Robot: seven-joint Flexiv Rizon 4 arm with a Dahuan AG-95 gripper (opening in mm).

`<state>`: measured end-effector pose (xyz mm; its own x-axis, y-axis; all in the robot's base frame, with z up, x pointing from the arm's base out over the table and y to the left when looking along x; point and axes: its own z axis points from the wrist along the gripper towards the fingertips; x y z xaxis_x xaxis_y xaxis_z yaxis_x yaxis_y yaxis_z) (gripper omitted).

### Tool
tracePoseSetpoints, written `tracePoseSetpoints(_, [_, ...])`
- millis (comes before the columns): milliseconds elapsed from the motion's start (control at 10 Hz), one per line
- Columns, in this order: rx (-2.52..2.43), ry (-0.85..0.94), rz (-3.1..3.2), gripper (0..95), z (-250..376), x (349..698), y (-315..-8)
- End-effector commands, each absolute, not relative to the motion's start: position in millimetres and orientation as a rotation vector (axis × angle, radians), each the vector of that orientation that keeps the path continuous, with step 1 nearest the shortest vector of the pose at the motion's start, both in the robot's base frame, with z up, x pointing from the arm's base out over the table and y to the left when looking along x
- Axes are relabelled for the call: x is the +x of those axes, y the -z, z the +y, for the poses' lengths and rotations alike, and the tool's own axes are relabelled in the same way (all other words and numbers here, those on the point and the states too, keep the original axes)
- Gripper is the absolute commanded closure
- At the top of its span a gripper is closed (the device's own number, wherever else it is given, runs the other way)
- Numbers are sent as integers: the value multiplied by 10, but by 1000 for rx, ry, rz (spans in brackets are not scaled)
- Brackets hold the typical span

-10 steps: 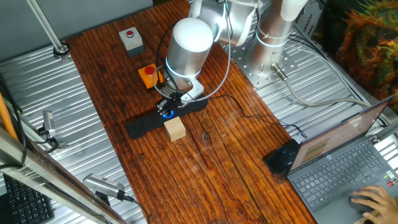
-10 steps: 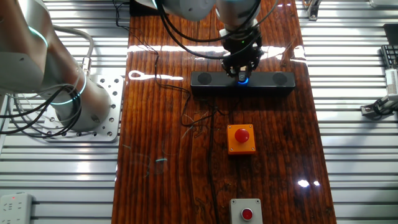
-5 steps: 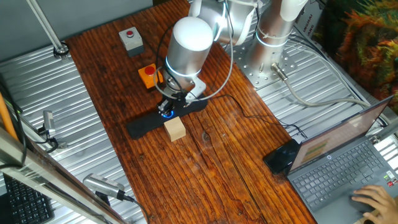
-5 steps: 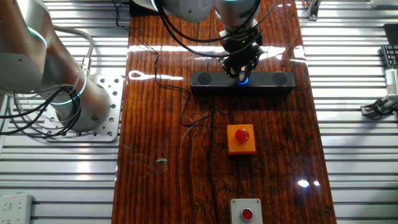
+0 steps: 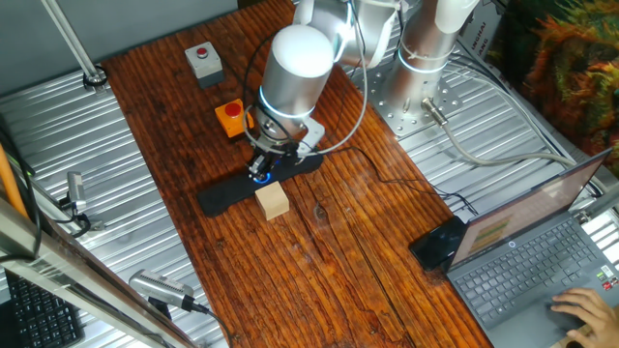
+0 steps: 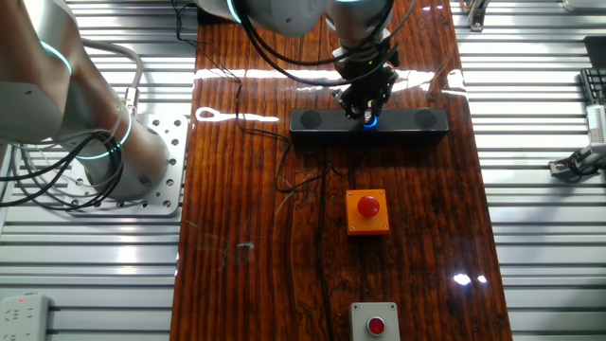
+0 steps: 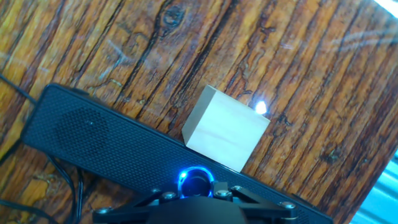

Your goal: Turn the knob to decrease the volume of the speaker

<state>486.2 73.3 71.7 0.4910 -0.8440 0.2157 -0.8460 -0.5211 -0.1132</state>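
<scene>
The speaker (image 5: 218, 198) is a long black bar lying across the wooden table; it also shows in the other fixed view (image 6: 417, 121) and the hand view (image 7: 93, 137). The knob (image 7: 196, 179), ringed with blue light, sits at its middle, and its glow shows under the hand in both fixed views (image 5: 258, 177) (image 6: 371, 121). My gripper (image 7: 196, 190) points straight down on the knob, with a finger on each side of it, shut on it. It shows over the bar's centre in both fixed views (image 5: 263, 170) (image 6: 366, 112).
A tan wooden block (image 5: 273, 200) stands against the speaker's near side (image 7: 227, 127). An orange-housed red button (image 5: 230, 116) and a grey box with a red button (image 5: 203, 60) lie beyond. A laptop (image 5: 522, 251) and a phone (image 5: 440, 242) sit at the right.
My hand has turned a little about its own axis while staying on the knob. The speaker and the block have not moved.
</scene>
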Motion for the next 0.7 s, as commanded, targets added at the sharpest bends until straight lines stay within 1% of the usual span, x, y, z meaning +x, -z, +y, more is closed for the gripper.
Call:
tracePoseSetpoints(100, [2721,-365,-1517,950,733,4865,-718])
tracePoseSetpoints(500, [2678,-358,-1591,950,733,4865,-718])
tracePoseSetpoints(600, [2670,-360,-1599,760,733,4865,-718])
tracePoseSetpoints(700, [2664,-354,-1610,760,733,4865,-718])
